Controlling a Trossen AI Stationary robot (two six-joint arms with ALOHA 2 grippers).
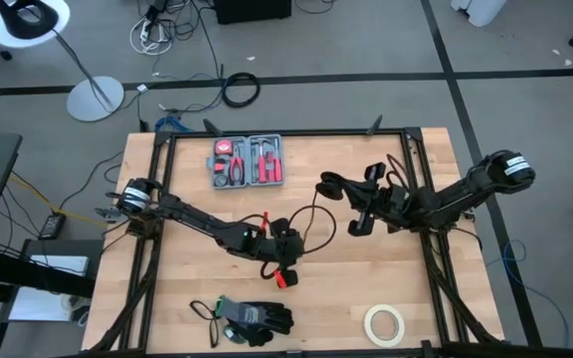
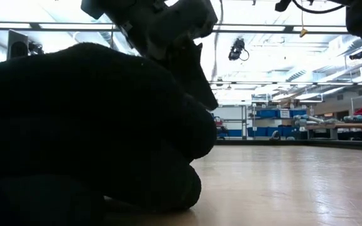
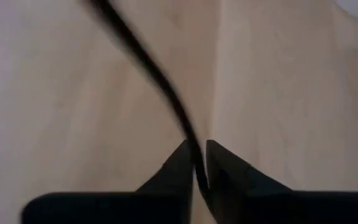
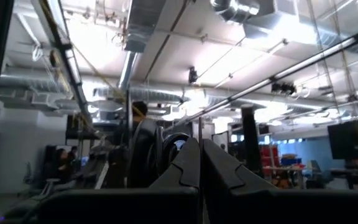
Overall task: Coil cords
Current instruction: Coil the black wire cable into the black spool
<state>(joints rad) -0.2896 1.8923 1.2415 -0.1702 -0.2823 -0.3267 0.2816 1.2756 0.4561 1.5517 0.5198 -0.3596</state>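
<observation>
**Cord-coiling, gathering step, read left to right with places given from the tool case (image 1: 247, 162).** The left arm reached in from the left of the case, and its hand (image 1: 287, 263) hung low over the tabletop (image 1: 197, 259), forward of the case and slightly to its right. In the left wrist view this hand (image 3: 196, 147) stood only a narrow slit apart, with the cord (image 3: 154, 74) running through the slit, so it appeared to be guiding rather than clamping. The cord (image 1: 314, 211) lay uncoiled as one loose, open loop, right of and forward of the case, between the two hands. The right hand (image 1: 328, 185), just right of the case, was tilted up off the tabletop. Its wrist view showed it (image 4: 200, 142) fully closed, with a thin dark line rising from its tips that was probably the cord.

No turns had been wound, so the work was judged to be at an early stage. The next move would call for one hand to anchor an end while the other laid slack round it in small, even turns.

The gloves (image 2: 87, 125), forward of the case, blocked most of the low view. The cord's ends could not be traced, and the right hand's grip point was hard to make out from above
</observation>
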